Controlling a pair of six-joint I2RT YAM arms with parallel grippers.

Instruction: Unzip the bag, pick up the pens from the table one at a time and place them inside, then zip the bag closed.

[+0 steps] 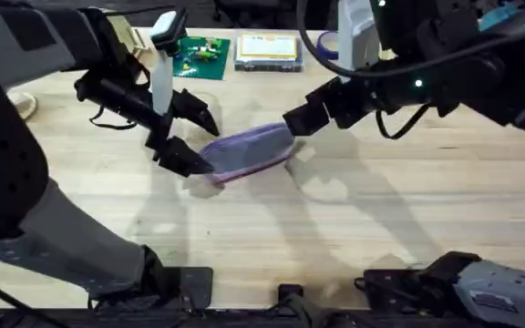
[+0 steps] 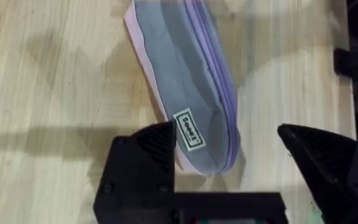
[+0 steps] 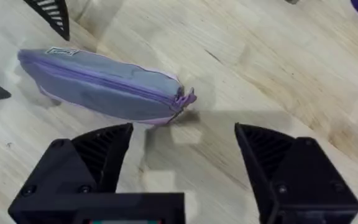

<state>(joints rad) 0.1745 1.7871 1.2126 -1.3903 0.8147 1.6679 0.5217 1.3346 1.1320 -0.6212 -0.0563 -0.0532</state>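
Two grippers are flanking the bag (image 1: pixel 249 150), which is lying closed near the middle of the table (image 1: pixel 381 219). Your left gripper (image 1: pixel 190 137) is spread wide around the bag's labelled end, gripping nothing, both fingers still above the fabric. Your right gripper (image 1: pixel 292 121) is hovering at the opposite end, jaws also wide and empty, with the zipper pull (image 3: pixel 186 98) lying just ahead of them. You are dealing with a soft, light pouch that will likely slide or crumple rather than resist, so you are probably best pinching the labelled end with the left while the right takes the small pull tab. No pens are showing on the wood around the bag. Farther back, a green board (image 1: pixel 199 55), a clear box (image 1: pixel 267 50) and a purple roll of tape are standing well apart from the bag, and nothing is blocking either approach.
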